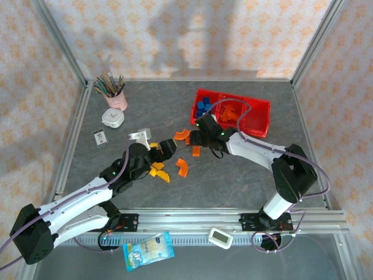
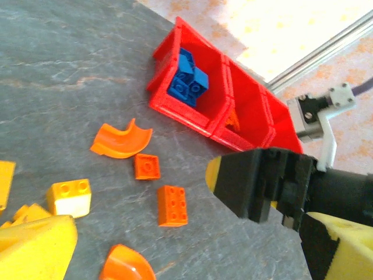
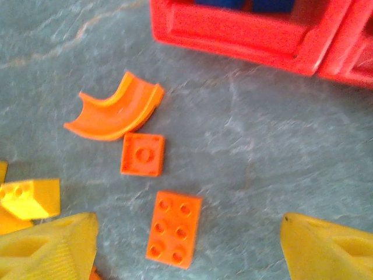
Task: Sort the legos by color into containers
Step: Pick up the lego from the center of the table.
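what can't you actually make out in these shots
Blue bricks: right wrist view, cut off by the top edge; no count possible.
Far compartment of the tray: left wrist view, contents blocked by the right gripper and the walls.
Card: top view, print too small to read.
Yellow bricks: top view, partly under the left gripper; count unclear.
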{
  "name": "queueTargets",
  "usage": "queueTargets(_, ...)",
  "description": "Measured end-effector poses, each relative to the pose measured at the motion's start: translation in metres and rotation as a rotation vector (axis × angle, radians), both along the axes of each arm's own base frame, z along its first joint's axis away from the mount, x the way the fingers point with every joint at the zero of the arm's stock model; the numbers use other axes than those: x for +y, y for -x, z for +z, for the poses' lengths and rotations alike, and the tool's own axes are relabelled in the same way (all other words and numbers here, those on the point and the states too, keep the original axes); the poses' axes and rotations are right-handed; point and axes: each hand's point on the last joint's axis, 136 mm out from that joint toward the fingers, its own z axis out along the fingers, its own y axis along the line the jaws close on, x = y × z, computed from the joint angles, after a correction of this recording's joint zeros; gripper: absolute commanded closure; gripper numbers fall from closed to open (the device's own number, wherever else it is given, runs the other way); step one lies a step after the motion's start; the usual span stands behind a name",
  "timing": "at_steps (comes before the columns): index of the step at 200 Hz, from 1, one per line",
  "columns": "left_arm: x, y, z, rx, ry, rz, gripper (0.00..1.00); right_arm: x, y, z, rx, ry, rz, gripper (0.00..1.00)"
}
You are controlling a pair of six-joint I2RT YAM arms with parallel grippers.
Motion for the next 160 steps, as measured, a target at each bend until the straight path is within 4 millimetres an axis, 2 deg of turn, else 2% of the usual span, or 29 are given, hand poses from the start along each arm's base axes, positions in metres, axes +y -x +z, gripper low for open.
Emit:
queueTargets(31, 0.012, 0.008, -0.010, 0.014, -0.002, 0.030, 0.01, 0.015, 0.010, -0.010, 0.011, 0.010, 0.036, 0.21)
queueTargets(92, 0.021, 0.011, -0.018, 0.031, 0.000, 0.065, 0.01, 0.023, 0.011, -0.063, 0.082, 0.121, 0.017, 0.34)
queueTargets(131, 0.022, 0.010, -0.018, 0.031, -0.002, 0.071, 0.01, 0.030, 0.003, -0.073, 0.085, 0.144, 0.006, 0.43)
queueTargets(160, 0.022, 0.010, -0.019, 0.032, -0.003, 0.071, 0.01, 0.028, 0.001, -0.083, 0.089, 0.174, -0.002, 0.50)
